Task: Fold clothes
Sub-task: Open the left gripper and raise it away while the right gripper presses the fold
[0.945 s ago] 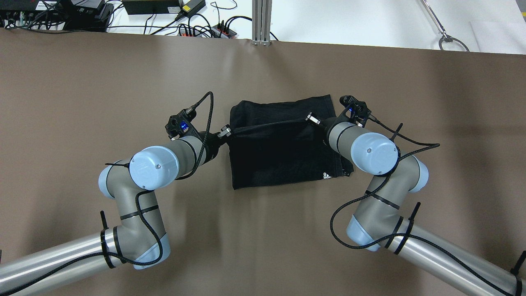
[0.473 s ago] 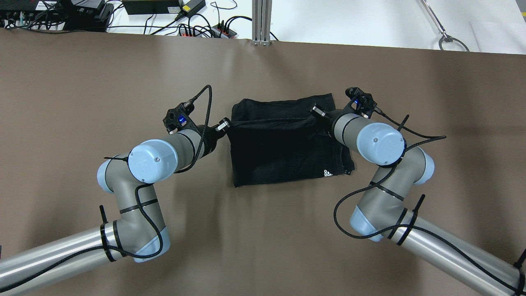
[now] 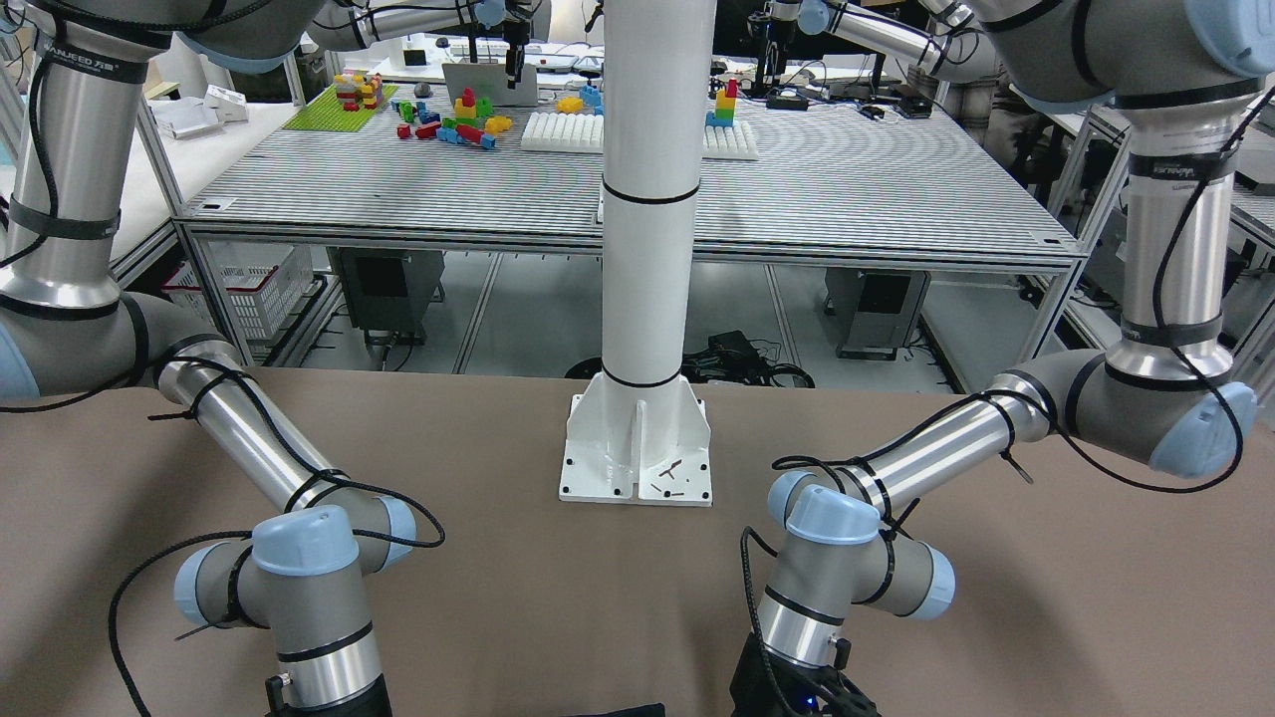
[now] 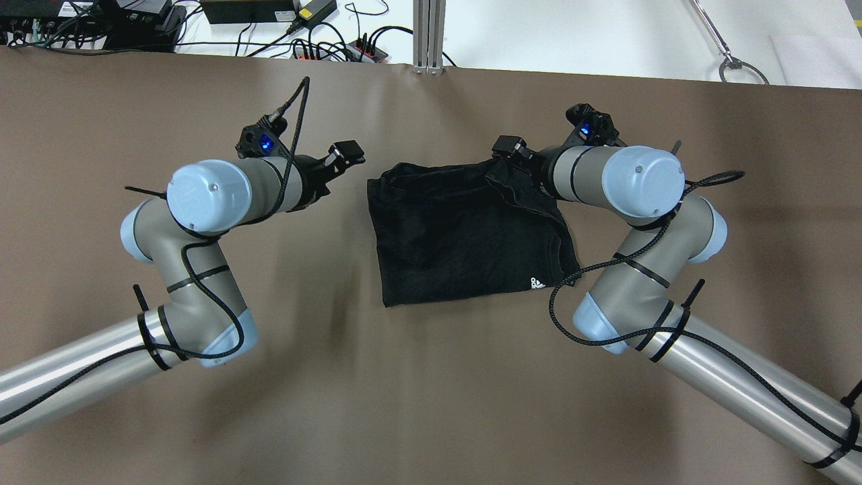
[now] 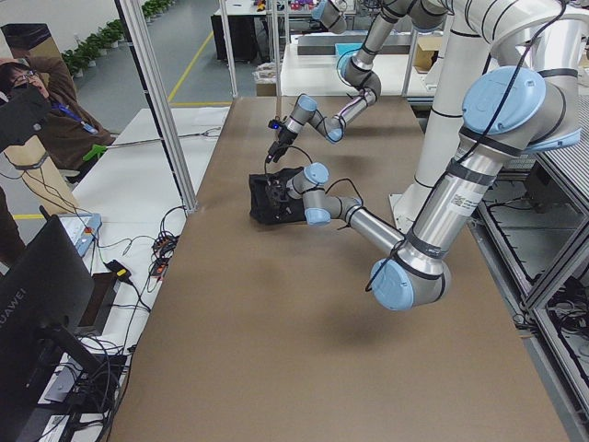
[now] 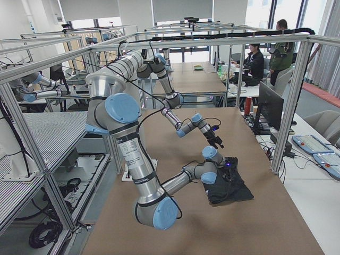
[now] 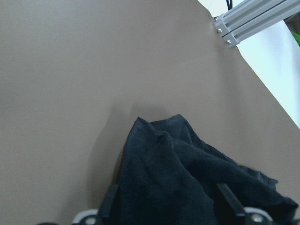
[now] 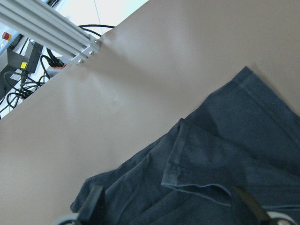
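The clothes (image 4: 465,229) are one black fabric piece lying folded on the brown table, with a small white logo (image 4: 537,283) near its front right corner. My left gripper (image 4: 345,153) hovers open just left of its far left corner, apart from the fabric. In the left wrist view the left gripper (image 7: 169,202) has its fingers spread, with the cloth (image 7: 173,173) on the table beyond them. My right gripper (image 4: 508,148) is open over the far right corner. In the right wrist view the right gripper (image 8: 168,204) is spread wide above a hemmed fold (image 8: 197,180).
An aluminium post (image 4: 428,37) stands at the table's far edge, with cables and power strips (image 4: 323,47) behind it. The white pillar's base plate (image 3: 637,448) is bolted on the robot's side. A person (image 5: 28,101) sits beyond the far edge.
Both grippers carried the cloth's near edge toward the far edge, let go, opened and drew back. The left one swung out to the left, and the cloth now lies folded over.
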Available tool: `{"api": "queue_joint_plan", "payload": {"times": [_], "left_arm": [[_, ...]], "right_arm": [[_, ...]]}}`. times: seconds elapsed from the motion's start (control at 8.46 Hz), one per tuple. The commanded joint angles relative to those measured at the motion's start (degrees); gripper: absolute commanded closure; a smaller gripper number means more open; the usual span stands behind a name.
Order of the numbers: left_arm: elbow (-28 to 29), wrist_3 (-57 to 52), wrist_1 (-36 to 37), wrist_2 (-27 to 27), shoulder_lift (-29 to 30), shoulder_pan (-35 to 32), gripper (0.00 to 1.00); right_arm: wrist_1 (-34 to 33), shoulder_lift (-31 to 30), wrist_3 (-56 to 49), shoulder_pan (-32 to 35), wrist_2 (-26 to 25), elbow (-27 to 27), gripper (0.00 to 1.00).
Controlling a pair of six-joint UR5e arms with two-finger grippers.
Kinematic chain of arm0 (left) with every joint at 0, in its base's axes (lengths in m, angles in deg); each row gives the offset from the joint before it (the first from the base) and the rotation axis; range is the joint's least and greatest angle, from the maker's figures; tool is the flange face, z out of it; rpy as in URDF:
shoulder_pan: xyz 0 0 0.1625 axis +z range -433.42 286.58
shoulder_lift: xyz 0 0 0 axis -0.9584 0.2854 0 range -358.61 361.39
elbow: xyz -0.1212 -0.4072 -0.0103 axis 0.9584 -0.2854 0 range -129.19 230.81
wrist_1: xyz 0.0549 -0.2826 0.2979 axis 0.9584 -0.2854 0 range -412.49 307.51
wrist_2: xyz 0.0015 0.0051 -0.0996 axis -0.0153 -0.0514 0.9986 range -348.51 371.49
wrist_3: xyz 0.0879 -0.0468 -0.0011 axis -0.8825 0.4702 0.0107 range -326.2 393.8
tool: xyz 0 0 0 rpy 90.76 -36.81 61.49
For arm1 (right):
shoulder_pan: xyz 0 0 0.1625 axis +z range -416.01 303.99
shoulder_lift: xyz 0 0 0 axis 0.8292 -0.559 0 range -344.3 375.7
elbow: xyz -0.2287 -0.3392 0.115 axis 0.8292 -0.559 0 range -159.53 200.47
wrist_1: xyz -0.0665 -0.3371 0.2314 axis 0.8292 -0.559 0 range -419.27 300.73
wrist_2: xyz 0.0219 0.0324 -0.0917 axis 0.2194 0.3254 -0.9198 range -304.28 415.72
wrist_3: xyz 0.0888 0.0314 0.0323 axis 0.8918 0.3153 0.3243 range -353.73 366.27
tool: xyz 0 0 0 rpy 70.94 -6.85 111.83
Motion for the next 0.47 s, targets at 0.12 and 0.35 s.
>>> {"api": "queue_joint_plan", "payload": {"times": [0.12,0.35], "left_arm": [[0.1,-6.1,3.2,8.1,-0.1,-7.5,0.06],[0.1,-7.6,3.2,10.4,-0.2,-9.5,0.06]], "right_arm": [[-12.5,6.4,-2.8,-7.2,-0.2,0.5,0.06],[-16.2,6.8,-12.2,-10.5,-7.0,-0.2,0.06]]}}
